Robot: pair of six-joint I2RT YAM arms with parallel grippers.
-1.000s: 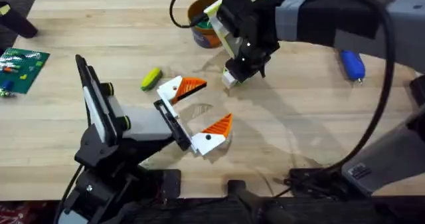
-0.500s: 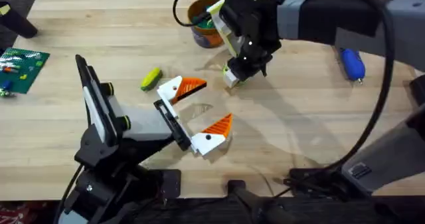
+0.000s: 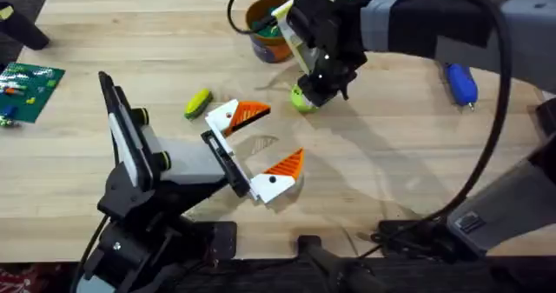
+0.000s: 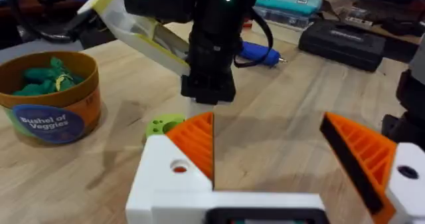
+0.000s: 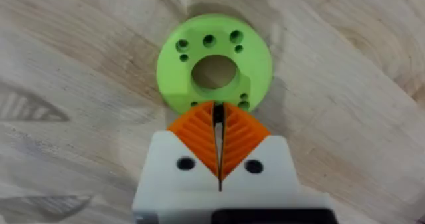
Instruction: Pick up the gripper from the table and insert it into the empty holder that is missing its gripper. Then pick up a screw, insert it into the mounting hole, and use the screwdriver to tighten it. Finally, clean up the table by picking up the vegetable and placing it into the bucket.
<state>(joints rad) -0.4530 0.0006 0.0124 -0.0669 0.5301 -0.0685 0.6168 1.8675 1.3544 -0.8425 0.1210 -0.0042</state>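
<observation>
The holder (image 5: 192, 58), a lime-green round piece with a centre hole, lies flat on the table (image 3: 382, 167). My right gripper (image 5: 218, 108) is shut, its orange pads tip-down at the piece's rim with a small dark screw between them. From overhead the right gripper (image 3: 311, 93) hangs over the holder (image 3: 299, 102) just below the bucket (image 3: 268, 30). My left gripper (image 3: 282, 134) rests open at mid-table, pointing at the holder (image 4: 163, 125). The bucket (image 4: 50, 98) holds green toys. The blue screwdriver (image 3: 460, 83) lies at the far right. The loose gripper is out of view.
A yellow-green oblong toy (image 3: 198, 102) lies left of the left gripper's fingers. A green circuit board (image 3: 28, 86) sits at the table's left edge. The right arm (image 3: 417, 23) spans the back right of the table.
The right gripper shifted slightly, and the green piece now shows beside its tip where pale fingertips covered it before. The left arm has not moved.
</observation>
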